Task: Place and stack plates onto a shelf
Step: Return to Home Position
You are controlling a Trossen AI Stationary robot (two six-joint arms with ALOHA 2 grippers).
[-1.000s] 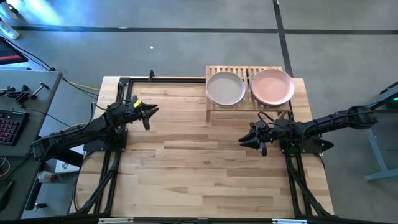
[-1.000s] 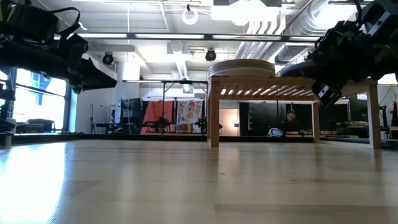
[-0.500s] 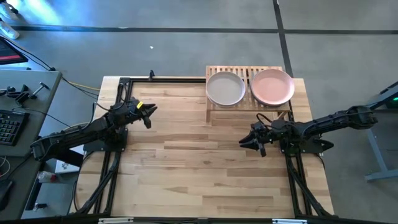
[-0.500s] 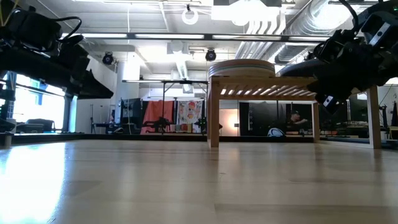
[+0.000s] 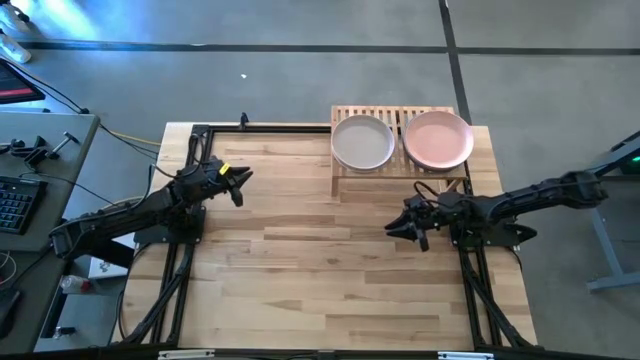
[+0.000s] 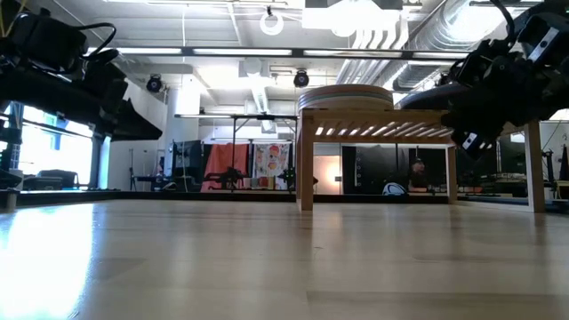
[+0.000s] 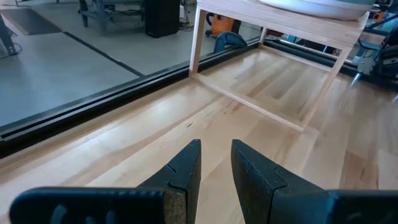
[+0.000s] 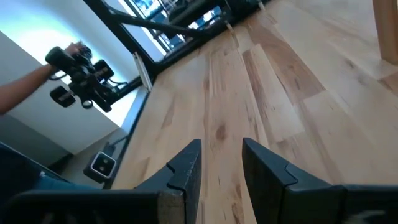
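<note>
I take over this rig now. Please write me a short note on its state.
Left end effector: open, empty, above the table's left side.
Right end effector: open, empty, in front of the low light-wood slatted shelf.
Two plate stacks sit on the shelf, topped by a round beige plate and a round pink plate.
Stacking looks done; probably only the return home is left.

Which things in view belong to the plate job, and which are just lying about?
Job: shelf; beige plate, topping a stack on it; pink plate beside it; left tool and right tool, empty, over the table.
Lying about: keyboard and clamps on the side desk.
</note>
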